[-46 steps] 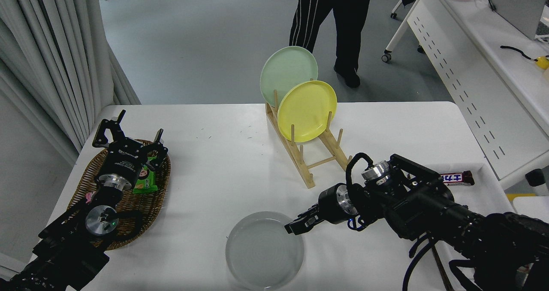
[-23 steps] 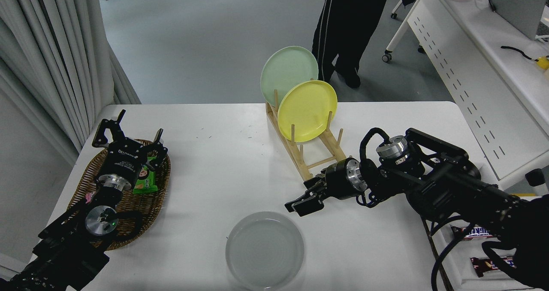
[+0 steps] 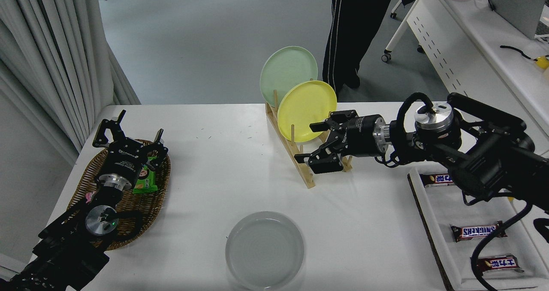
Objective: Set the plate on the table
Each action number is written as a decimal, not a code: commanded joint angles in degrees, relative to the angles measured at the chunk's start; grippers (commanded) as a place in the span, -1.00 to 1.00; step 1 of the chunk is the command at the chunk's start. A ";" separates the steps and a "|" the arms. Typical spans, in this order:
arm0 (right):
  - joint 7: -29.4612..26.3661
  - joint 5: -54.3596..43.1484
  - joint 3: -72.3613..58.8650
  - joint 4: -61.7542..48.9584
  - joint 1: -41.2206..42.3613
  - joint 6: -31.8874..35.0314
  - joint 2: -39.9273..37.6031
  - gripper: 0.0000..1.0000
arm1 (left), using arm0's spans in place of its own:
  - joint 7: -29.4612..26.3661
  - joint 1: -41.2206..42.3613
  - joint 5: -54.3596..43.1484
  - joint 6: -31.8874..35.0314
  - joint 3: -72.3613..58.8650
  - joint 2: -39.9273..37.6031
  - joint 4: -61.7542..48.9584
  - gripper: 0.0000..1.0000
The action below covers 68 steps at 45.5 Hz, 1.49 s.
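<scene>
We see the plate [image 3: 264, 251] lying flat on the table [image 3: 223, 162], at approx 6 o'clock near the front edge, nothing touching it. Light grey, shallow rim, face up.

R gripper [image 3: 319, 147] sits well apart from the plate, up at approx 1 o'clock from it, in front of the wooden rack [image 3: 300, 153]. Fingers spread wide open, holding nothing; upper finger near the lower rim of the yellow plate [image 3: 306, 110], lower finger by the rack's base rail. We can't tell if either finger actually touches the rack. R arm comes in from the right edge, pointing toward 9 o'clock.

Yellow plate stands upright in the rack; pale green plate [image 3: 285, 70] upright behind it, toward 12.

L gripper [image 3: 128, 138] is parked at approx 8 o'clock, over the wicker basket [image 3: 92, 183], fingers open w/ nothing in them. Green snack pack [image 3: 145, 181] in the basket beside it.

At approx 4 o'clock, a white tray [image 3: 433, 222] w/ three choc bars [image 3: 476, 231], one at its far end, two nearer.

A person's dark trouser legs [image 3: 354, 29] at 12, beyond the table's far edge. White desk [image 3: 467, 68] at approx 2 o'clock.
</scene>
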 commanded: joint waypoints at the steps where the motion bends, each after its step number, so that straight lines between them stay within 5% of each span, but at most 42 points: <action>1: 14.13 -2.96 0.76 0.64 0.40 6.96 -3.26 0.99 | 0.00 0.00 0.01 -0.01 0.00 0.00 0.01 1.00; 14: 34.36 -10.86 4.54 -1.64 0.14 9.25 -5.28 0.99 | 0.00 0.00 0.01 -0.01 0.00 0.00 0.01 1.00; 41: 36.12 -53.92 32.31 -10.61 -16.73 12.86 1.83 0.99 | 0.00 0.00 0.01 -0.01 0.00 0.00 0.01 1.00; 68: 43.24 -60.09 45.31 -14.12 -30.00 19.88 8.95 0.99 | 0.00 0.00 0.01 -0.01 0.00 0.00 0.01 1.00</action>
